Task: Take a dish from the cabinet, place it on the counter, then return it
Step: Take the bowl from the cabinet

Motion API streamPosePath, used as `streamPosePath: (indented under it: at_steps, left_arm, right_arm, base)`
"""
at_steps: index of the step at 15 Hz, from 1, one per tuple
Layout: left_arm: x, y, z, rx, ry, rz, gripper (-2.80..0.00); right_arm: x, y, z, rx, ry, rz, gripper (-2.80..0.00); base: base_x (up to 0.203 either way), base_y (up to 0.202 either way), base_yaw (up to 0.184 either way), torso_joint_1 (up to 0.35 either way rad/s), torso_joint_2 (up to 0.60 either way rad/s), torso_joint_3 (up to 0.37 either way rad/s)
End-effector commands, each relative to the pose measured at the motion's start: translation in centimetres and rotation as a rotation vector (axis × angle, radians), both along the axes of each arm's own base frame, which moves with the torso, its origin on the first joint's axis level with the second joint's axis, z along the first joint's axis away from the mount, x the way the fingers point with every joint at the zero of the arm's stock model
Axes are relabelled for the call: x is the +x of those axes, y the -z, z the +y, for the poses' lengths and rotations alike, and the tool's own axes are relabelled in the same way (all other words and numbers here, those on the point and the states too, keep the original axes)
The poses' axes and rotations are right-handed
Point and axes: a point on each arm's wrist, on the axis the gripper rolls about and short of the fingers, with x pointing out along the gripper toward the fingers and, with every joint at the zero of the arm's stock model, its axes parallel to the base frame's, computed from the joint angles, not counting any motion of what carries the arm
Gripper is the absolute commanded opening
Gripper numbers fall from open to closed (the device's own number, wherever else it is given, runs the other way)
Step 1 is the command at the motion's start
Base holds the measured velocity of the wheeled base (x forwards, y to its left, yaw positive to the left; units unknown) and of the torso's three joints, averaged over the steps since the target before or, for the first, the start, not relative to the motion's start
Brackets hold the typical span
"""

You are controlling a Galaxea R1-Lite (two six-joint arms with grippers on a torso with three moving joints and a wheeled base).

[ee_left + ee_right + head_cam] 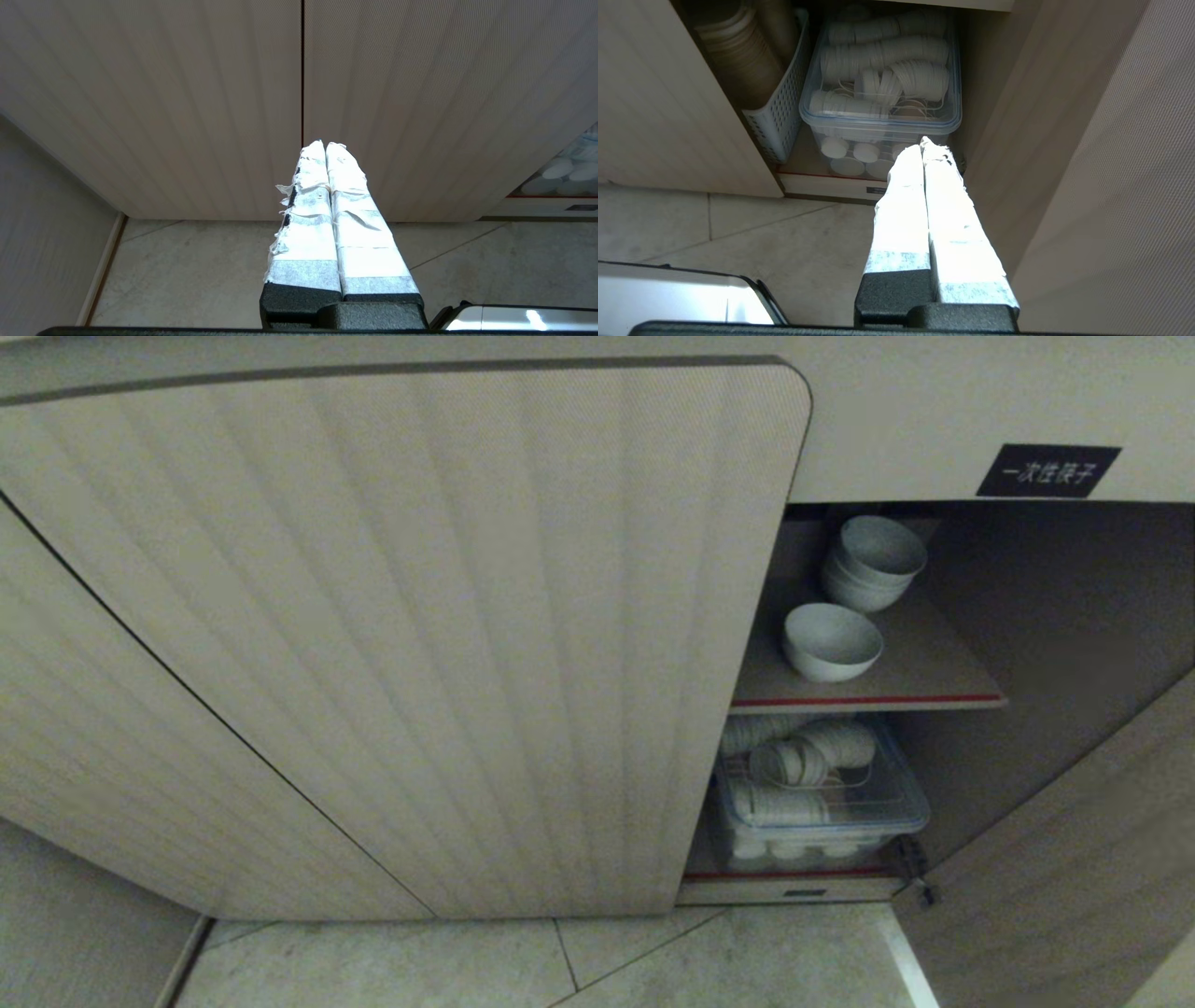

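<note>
The cabinet (420,644) has beige fluted doors, and its right bay stands open under a black label (1047,470). On the red-edged shelf (868,700) a white dish (831,642), a small deep bowl, sits alone at the front. A short stack of like bowls (873,563) stands behind it. My left gripper (324,145) is shut and empty, low in front of the closed doors (187,107). My right gripper (923,144) is shut and empty, pointing at the open lower bay, well below the shelf. Neither gripper shows in the head view. The counter is out of view.
A clear lidded box (822,803) of stacked white cups fills the lower bay (878,93). Beside it is a white slotted basket (777,116) with brown stacks. The opened door (1074,859) stands close on the right, next to my right fingers (952,200). Tiled floor (653,961) lies below.
</note>
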Motion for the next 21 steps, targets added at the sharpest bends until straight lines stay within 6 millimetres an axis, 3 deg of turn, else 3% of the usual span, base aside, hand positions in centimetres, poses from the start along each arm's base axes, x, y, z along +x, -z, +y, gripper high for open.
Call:
streamPosePath:
  at_steps: [1,10,16,21]
  left_arm:
    - [0.0,0.0,0.0,0.0,-0.001,0.0,-2.8]
    - [0.0,0.0,0.0,0.0,-0.001,0.0,-2.8]
    - [0.0,0.0,0.0,0.0,-0.001,0.0,-2.8]
    - [0.0,0.0,0.0,0.0,-0.001,0.0,-2.8]
  right_arm:
    - [-0.1,-0.2,0.0,-0.019,-0.007,-0.002,-2.8]
    - [0.4,-1.0,0.1,-0.1,-0.046,0.054,-2.8]
    - [0.7,-3.0,0.6,-0.09,-0.269,0.093,-2.8]
    - [4.4,-5.1,1.0,-0.093,-0.45,0.199,-2.8]
  base:
    - [0.0,0.0,0.0,0.0,0.0,0.0]
    - [0.0,0.0,0.0,0.0,0.0,0.0]
    - [0.0,0.0,0.0,0.0,0.0,0.0]
    - [0.0,0.0,0.0,0.0,0.0,0.0]
